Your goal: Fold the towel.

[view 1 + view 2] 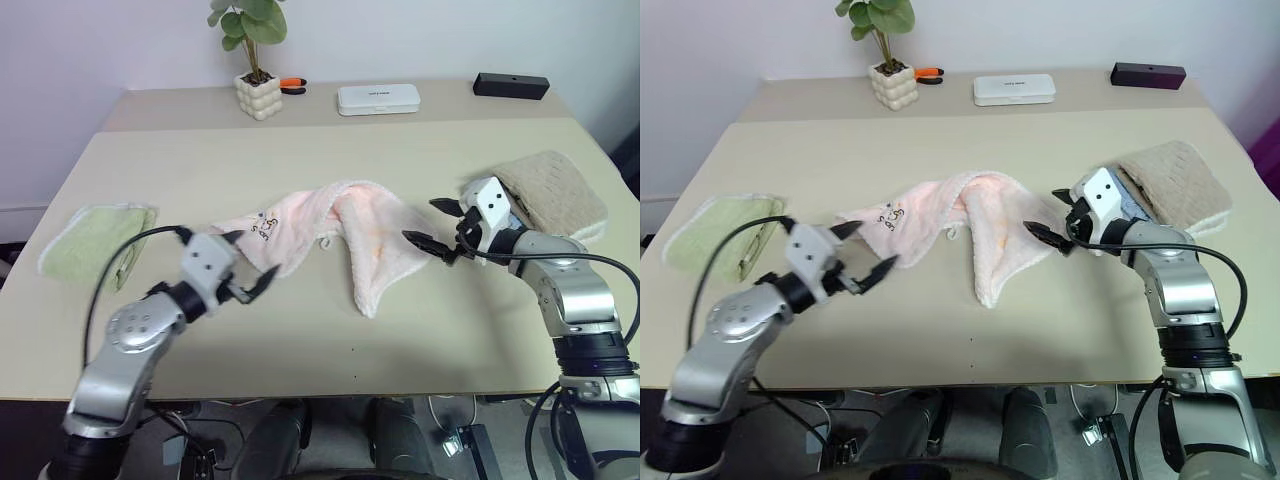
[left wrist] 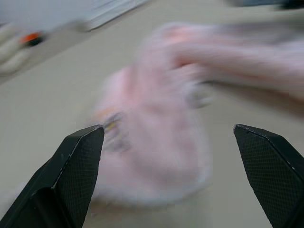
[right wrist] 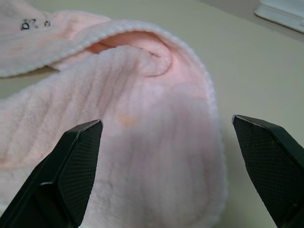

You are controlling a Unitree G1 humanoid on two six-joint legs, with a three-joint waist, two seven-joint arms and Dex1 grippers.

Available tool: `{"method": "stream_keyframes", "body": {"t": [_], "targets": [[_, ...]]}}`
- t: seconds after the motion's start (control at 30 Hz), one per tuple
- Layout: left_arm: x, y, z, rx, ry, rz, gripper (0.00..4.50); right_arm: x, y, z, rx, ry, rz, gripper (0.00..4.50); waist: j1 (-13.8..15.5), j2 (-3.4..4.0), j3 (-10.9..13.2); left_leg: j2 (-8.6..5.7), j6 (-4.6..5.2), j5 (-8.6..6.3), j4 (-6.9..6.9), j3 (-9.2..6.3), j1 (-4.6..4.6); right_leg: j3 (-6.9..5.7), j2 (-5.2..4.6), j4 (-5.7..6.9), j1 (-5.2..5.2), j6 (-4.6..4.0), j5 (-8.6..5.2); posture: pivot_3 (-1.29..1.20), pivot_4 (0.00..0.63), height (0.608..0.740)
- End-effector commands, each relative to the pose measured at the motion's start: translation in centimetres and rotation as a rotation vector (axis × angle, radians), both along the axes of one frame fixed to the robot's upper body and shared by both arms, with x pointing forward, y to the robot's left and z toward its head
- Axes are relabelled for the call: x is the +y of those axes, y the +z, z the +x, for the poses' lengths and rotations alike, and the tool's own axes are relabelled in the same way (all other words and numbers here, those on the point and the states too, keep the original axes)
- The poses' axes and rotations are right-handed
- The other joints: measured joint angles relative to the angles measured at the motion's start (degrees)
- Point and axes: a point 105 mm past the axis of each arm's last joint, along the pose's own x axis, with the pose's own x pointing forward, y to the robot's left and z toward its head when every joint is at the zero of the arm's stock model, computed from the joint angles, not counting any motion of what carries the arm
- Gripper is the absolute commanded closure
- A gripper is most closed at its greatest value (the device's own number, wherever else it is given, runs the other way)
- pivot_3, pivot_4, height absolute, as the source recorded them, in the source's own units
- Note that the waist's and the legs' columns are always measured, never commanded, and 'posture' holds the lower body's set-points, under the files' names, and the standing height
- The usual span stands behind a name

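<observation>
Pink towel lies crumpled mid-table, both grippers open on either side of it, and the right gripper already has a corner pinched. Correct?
Not quite. The right gripper has nothing pinched: in the right wrist view its fingers stand wide apart with the pink towel lying loose between and beyond them. The rest holds: the towel is crumpled mid-table and the left gripper is open too.

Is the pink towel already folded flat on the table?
No, the pink towel lies crumpled in a twisted heap on the table, with one end trailing toward the near edge.
</observation>
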Motion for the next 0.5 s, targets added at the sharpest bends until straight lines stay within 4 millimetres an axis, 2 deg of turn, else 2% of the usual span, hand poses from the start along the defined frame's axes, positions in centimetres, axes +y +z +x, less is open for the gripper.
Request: {"method": "stream_keyframes", "body": {"t": [0.03, 0.17, 0.27, 0.33, 0.5], "targets": [[-0.9, -0.2, 0.4, -0.054, -0.015, 0.122, 0.05, -0.1, 1.6, -0.4, -0.085, -0.031, -0.006, 0.00, -0.2, 0.00, 0.0, 0.01, 0.00, 0.00, -0.02, 0.00, 0.01, 0.00, 0.01, 0.00, -0.01, 0.00, 0.00, 0.00, 0.150, 0.740], [-0.6, -1.1, 1.2, -0.047, 0.001, 0.208, 0.05, 0.4, 1.5, -1.3, -0.095, -0.041, -0.005, 0.00, -0.1, 0.01, 0.0, 0.04, 0.00, 0.00, -0.06, 0.03, 0.01, 0.02, 0.03, 0.00, -0.06, -0.01, -0.01, 0.00, 0.150, 0.740], [0.4, -2.3, 1.9, -0.009, 0.038, 0.267, 0.05, 0.1, 0.9, -1.9, -0.080, -0.056, -0.007, 0.00, 0.0, 0.01, 0.0, 0.03, 0.01, 0.00, -0.04, 0.05, 0.01, 0.04, 0.02, 0.00, -0.05, 0.00, 0.00, 0.00, 0.150, 0.740], [1.2, -2.8, 2.1, 0.039, 0.068, 0.258, 0.05, 0.4, 0.8, -2.0, -0.081, -0.056, -0.007, 0.00, 0.0, 0.01, 0.0, 0.03, 0.01, -0.01, -0.04, 0.04, 0.00, 0.04, 0.02, 0.00, -0.04, 0.01, 0.00, 0.00, 0.150, 0.740], [1.5, -3.2, 2.8, 0.123, 0.098, 0.175, 0.05, 0.9, 1.2, -1.6, -0.097, -0.053, 0.010, 0.00, -0.1, 0.01, 0.0, 0.03, 0.02, -0.01, -0.04, 0.03, 0.01, 0.03, 0.02, 0.01, -0.05, 0.01, 0.00, 0.00, 0.150, 0.740]]}}
